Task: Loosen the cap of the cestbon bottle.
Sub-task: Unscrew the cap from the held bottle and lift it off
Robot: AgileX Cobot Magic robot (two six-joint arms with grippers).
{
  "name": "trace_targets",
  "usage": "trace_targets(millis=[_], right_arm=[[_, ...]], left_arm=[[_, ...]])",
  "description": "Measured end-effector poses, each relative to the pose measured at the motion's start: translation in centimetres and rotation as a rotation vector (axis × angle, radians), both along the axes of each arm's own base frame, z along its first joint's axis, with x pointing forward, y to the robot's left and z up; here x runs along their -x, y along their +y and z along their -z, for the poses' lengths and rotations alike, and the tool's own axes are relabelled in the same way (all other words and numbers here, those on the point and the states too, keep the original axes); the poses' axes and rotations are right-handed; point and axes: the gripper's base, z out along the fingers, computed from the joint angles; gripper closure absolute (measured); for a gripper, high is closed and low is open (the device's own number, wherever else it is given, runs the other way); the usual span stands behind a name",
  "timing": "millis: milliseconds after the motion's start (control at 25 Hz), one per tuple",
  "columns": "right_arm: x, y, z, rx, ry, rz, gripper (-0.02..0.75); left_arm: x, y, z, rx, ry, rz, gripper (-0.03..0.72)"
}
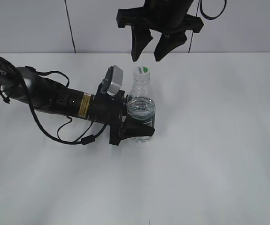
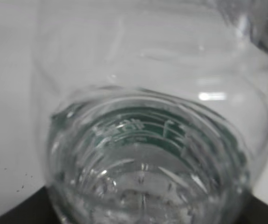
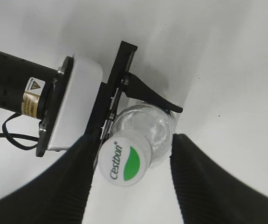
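The cestbon bottle [image 1: 141,110] stands upright mid-counter [image 1: 219,140], clamped around its lower body by the left gripper [image 1: 137,126] fingers reaching in from the left. The right gripper [image 1: 149,47] hangs just above the cap [image 1: 142,71], fingers apart, not touching it

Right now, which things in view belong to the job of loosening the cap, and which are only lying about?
Belong to the job:
cap
cestbon bottle
left gripper, holding the bottle
right gripper, open above the cap

Lying about:
nothing else on the white table
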Motion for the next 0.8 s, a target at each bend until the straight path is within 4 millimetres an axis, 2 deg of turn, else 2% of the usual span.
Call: trace_targets(millis=[800], right_arm=[[0.1, 0.5, 1.5, -0.020, 0.070, 0.010, 0.328]], left_arm=[[0.0, 0.0, 0.0, -0.001, 0.000, -0.003, 0.274]])
